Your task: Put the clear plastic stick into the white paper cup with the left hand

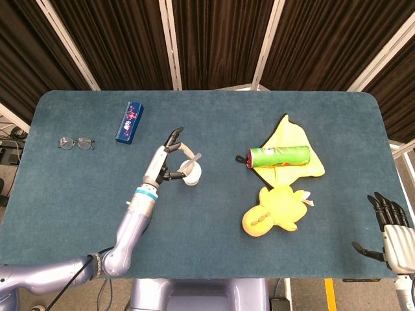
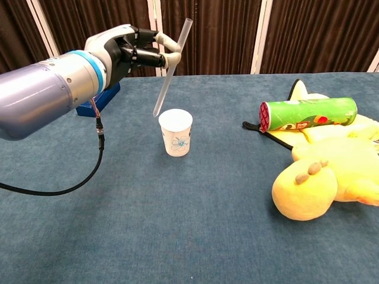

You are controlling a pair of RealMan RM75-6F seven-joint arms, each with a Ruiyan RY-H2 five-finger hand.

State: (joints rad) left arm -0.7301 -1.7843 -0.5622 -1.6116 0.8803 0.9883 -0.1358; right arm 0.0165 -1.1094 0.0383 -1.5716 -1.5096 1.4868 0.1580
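Note:
The white paper cup [image 2: 176,132] [image 1: 190,173] stands upright on the blue table, left of centre. My left hand [image 2: 133,50] [image 1: 167,162] hovers above and just left of it, pinching the clear plastic stick [image 2: 172,67] [image 1: 190,164]. The stick is tilted steeply, its lower end hanging just above the cup's left rim, outside the cup. My right hand [image 1: 391,231] shows only in the head view, at the table's near right corner, fingers spread and holding nothing.
A green tube can [image 2: 308,113] lies on a yellow cloth [image 1: 292,146] at the right, with a yellow plush duck [image 2: 331,177] in front of it. A blue box [image 1: 129,121] and glasses [image 1: 76,142] lie at the far left.

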